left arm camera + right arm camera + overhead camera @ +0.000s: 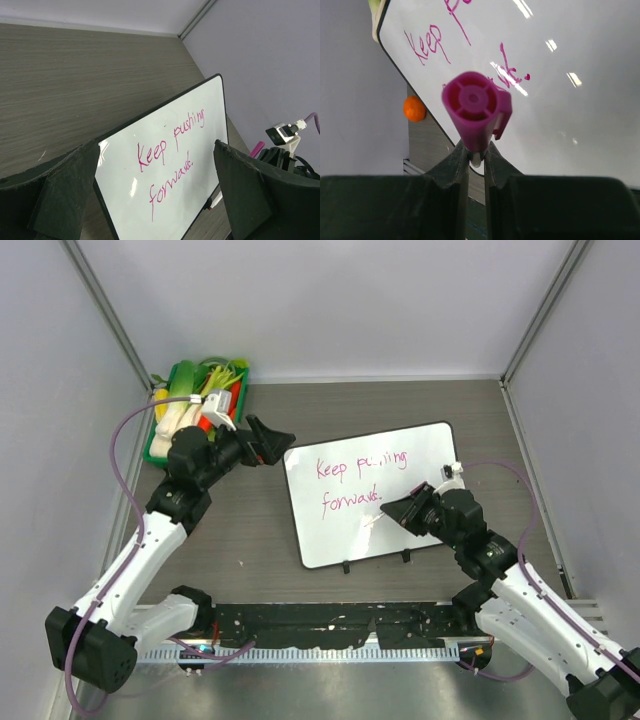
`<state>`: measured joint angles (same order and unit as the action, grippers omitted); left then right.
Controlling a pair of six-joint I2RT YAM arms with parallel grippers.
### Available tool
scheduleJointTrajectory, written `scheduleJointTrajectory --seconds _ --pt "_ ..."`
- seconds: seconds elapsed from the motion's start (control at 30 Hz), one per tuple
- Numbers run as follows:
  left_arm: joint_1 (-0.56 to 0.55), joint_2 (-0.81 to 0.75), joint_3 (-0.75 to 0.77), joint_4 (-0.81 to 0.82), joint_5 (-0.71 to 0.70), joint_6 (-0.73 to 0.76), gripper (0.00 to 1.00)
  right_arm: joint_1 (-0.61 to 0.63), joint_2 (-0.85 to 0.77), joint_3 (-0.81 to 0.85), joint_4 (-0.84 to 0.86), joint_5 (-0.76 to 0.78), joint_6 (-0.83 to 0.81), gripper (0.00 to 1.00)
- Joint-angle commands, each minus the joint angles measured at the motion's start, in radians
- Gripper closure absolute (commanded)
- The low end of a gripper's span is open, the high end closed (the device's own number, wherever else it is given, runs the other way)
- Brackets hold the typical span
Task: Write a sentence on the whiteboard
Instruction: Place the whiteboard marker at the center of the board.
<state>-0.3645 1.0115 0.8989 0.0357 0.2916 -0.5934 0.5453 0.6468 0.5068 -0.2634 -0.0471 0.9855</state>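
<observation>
Top view: bright, even light from overhead, v. soft shadows under the arms on the grey surface [250,540]. Whiteboard [370,495] almost blown out; pink writing readable, tho part of the top line smears at this res. Left wrist view: board sharp w/ small glare patches near its left edge; left claw [157,192] dark & out of focus at bottom. Right wrist view: purple marker [476,107] close to lens, soft; white glare streaks across board; orange ball [414,109] blurred; right claw [476,152] underexposed, nearly black.
</observation>
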Motion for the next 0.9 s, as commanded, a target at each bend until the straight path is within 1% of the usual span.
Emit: scheduleJointTrajectory --seconds 0.0,0.13,0.3,0.43,0.57,0.7,0.77,0.8,0.87 --pt "0.001 -0.011 0.014 -0.014 0.000 0.018 0.00 -0.007 -0.044 -0.047 0.012 -0.043 0.097 0.99" --pt "0.001 -0.002 0.012 -0.019 -0.011 0.026 0.00 -0.010 -0.072 -0.044 -0.086 -0.037 0.117 0.99" --pt "0.001 0.012 0.012 -0.023 -0.025 0.037 0.00 -0.010 -0.133 -0.027 -0.288 -0.030 0.148 0.99" --pt "0.002 0.016 0.011 -0.026 -0.031 0.040 0.00 -0.010 -0.187 -0.017 -0.420 -0.019 0.206 0.99" --pt "0.002 0.016 0.011 -0.030 -0.040 0.046 0.00 -0.011 -0.228 -0.028 -0.509 -0.031 0.274 0.99" --pt "0.001 0.012 0.011 -0.033 -0.054 0.050 0.00 -0.010 -0.262 -0.082 -0.569 -0.062 0.363 0.99" --pt "0.002 0.009 0.012 -0.033 -0.058 0.055 0.00 -0.010 -0.285 -0.105 -0.602 -0.051 0.407 0.99" --pt "0.002 0.003 0.012 -0.058 -0.060 0.058 0.00 -0.010 -0.297 -0.109 -0.623 -0.047 0.424 0.99" --pt "0.001 -0.005 0.012 -0.068 -0.072 0.063 0.00 -0.010 -0.326 -0.123 -0.629 -0.036 0.453 0.99"
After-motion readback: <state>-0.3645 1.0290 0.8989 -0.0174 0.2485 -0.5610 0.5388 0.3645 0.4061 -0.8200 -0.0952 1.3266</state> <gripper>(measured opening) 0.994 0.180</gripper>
